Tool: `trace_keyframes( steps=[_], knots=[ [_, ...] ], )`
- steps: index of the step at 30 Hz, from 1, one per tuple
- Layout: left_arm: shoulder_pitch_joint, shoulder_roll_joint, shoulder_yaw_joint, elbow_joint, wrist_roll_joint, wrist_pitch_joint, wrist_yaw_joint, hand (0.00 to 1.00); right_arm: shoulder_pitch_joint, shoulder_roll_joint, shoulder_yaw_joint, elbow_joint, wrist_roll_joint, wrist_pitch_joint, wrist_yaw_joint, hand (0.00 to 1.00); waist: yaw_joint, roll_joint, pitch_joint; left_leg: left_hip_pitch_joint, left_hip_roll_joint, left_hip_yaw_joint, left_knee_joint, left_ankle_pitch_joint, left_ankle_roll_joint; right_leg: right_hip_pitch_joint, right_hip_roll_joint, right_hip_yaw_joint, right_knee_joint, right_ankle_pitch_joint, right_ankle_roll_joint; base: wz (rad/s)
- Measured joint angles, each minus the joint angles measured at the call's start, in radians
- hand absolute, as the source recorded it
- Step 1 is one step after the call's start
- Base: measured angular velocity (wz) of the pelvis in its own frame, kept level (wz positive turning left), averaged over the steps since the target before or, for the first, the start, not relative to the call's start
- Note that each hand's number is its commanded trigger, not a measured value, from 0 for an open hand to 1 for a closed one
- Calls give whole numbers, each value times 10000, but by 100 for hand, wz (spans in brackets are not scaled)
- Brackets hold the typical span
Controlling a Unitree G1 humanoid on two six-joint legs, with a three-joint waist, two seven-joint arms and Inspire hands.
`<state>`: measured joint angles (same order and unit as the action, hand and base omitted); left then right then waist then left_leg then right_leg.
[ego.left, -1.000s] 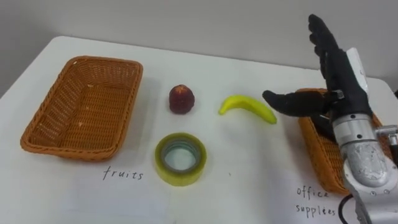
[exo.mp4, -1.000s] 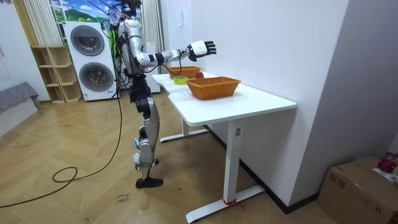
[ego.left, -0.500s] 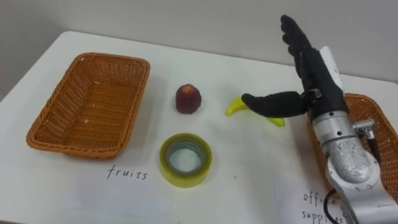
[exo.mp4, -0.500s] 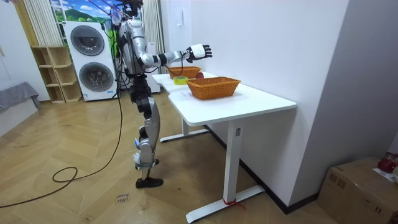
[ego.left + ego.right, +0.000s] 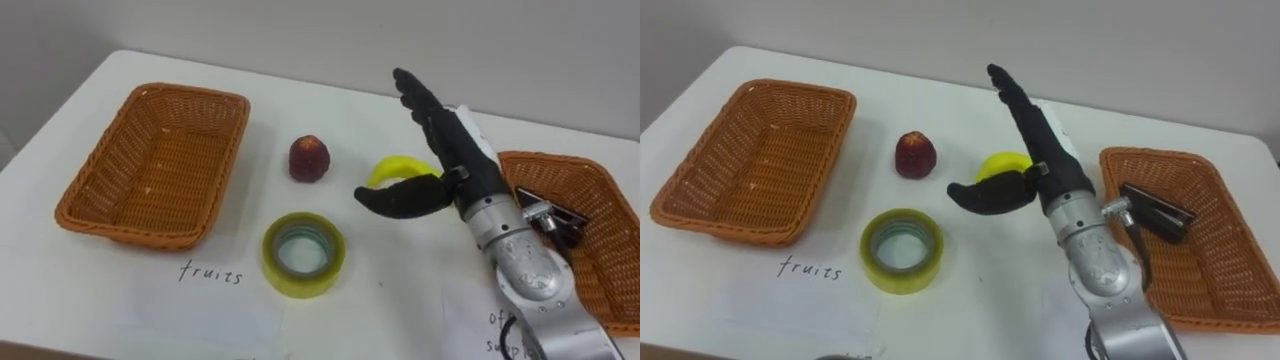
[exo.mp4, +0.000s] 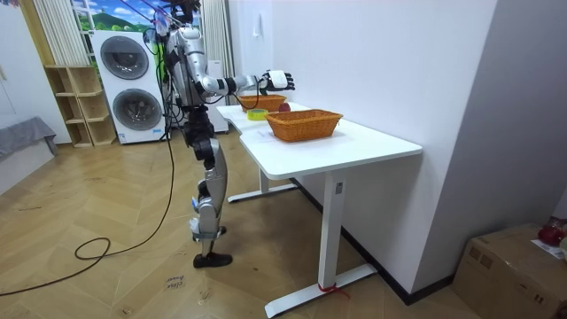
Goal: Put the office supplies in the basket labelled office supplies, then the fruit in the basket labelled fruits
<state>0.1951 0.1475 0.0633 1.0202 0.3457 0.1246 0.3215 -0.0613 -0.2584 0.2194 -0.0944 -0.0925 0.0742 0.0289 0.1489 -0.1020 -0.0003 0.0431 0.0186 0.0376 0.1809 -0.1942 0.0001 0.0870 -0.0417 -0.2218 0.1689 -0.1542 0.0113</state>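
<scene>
A yellow banana (image 5: 390, 166) lies mid-table, partly covered by my right hand (image 5: 455, 165). That hand hovers over it, open, fingers straight and pointing away, thumb spread to the left. A red fruit (image 5: 309, 158) sits left of the banana. In front of it lies a yellow roll of tape (image 5: 303, 254). The empty wicker basket (image 5: 185, 93) labelled fruits stands on the left. The wicker basket (image 5: 560, 160) on the right holds a black office item (image 5: 555, 218).
Handwritten labels (image 5: 212, 273) lie on the white table (image 5: 330, 320) in front of each basket. In the room view I stand at the long side of the table (image 6: 354, 146), facing a wall, with my right hand (image 6: 277, 80) stretched over it. Washing machines (image 6: 133, 84) stand behind me.
My right hand has swung left and down, from above the right basket to over the banana. The view itself has shifted a little too.
</scene>
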Motion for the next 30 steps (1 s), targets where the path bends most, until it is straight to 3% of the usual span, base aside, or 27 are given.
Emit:
trace_keyframes(
  steps=[7,30],
  knots=[
    [-28,0,-106,-8,-9,1,-8,0,0,0,41,122,49,144,73,0,214,-30,21,-17,-1,-14,-10,-1,1,-18,0,-16,-2,0,0,0],
    [-105,10,-777,-184,-3,84,-105,0,-3,107,628,455,-340,149,-66,0,280,47,126,-62,-10,-150,6,0,1,-5,-4,-131,-6,0,0,2]
  ],
)
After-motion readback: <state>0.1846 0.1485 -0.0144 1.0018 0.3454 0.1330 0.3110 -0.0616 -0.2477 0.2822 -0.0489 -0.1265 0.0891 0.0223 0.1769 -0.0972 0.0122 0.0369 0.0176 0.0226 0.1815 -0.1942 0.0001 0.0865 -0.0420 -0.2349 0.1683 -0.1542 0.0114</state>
